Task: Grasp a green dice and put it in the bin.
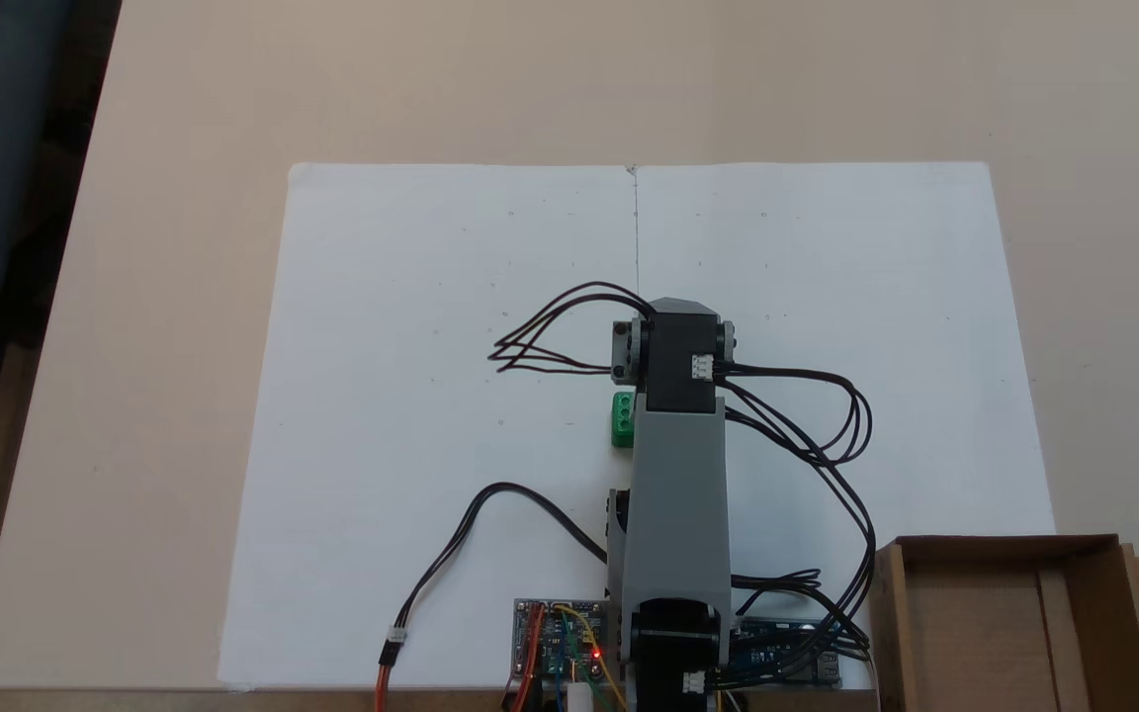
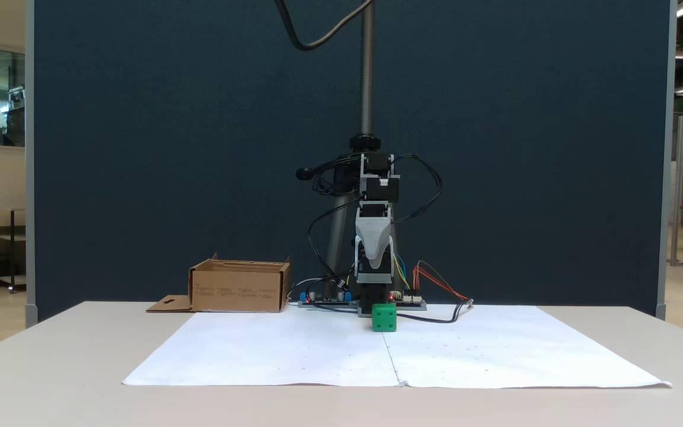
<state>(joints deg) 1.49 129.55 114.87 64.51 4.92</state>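
Small bright green dice [image 2: 383, 317] with indented pips: sitting on the white paper sheet [image 1: 411, 326] near its centre crease, partly under my grey arm [image 1: 678, 485] in the top-down fixed view. Shallow brown cardboard bin [image 1: 1009, 633]: standing well apart, off the sheet's corner. Whether my jaws are spread or pressed together, I cannot tell.

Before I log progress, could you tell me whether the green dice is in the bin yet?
Not yet: the green dice sits on the white paper, away from the bin.
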